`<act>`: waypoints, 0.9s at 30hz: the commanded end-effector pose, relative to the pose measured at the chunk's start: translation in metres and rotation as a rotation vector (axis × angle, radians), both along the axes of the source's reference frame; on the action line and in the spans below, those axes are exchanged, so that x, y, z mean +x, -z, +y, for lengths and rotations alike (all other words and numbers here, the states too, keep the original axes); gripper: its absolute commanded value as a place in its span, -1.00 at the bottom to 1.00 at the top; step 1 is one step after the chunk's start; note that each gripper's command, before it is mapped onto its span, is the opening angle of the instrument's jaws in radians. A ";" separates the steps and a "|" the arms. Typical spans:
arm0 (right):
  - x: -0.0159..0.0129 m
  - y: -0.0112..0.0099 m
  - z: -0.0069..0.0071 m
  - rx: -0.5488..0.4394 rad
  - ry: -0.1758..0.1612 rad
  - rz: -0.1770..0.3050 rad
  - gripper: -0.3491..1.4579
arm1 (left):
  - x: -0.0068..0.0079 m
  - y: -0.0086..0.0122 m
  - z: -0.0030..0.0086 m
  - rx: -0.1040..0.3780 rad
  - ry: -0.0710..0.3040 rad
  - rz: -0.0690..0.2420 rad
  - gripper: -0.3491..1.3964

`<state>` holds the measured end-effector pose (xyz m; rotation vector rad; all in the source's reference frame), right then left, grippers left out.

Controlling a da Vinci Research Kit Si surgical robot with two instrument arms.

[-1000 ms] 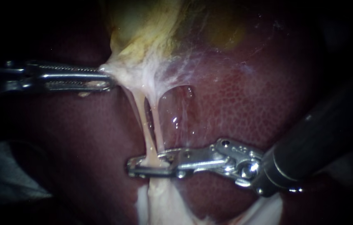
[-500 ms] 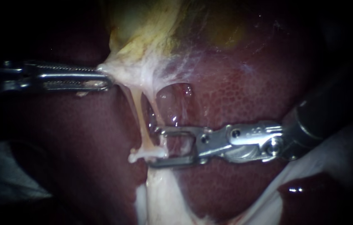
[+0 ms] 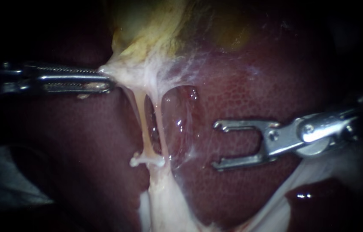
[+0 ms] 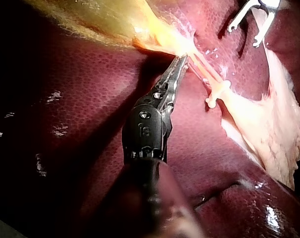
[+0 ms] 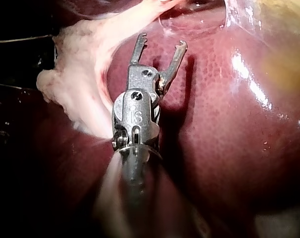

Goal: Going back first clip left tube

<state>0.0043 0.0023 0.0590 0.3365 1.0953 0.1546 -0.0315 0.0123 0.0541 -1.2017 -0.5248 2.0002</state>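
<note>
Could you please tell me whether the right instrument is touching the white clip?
Apart. The endoscope view shows a plain stretch of bare liver between the clip on the tube and the open right instrument.

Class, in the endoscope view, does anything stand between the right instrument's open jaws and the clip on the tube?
Nothing visible does. The right instrument, jaws open, sits apart from the clip; between them shows only liver under a thin glistening film. The left instrument holds pale tissue higher up, outside that gap.
</note>
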 end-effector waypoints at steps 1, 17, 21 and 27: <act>-0.0003 0.0002 0.0004 -0.003 0.001 0.002 -0.06 | -0.0001 -0.0002 -0.0001 0.000 0.001 0.001 -1.00; -0.0005 0.0003 0.0009 0.009 0.010 0.042 -0.06 | -0.0036 -0.0066 -0.0001 -0.016 -0.007 0.016 -1.00; -0.0005 0.0003 0.0009 0.010 0.012 0.044 -0.06 | -0.0042 -0.0077 0.0002 -0.017 -0.010 0.021 -1.00; -0.0006 0.0003 0.0009 0.011 0.011 0.051 -0.06 | -0.0042 -0.0080 0.0004 -0.017 -0.010 0.021 -1.00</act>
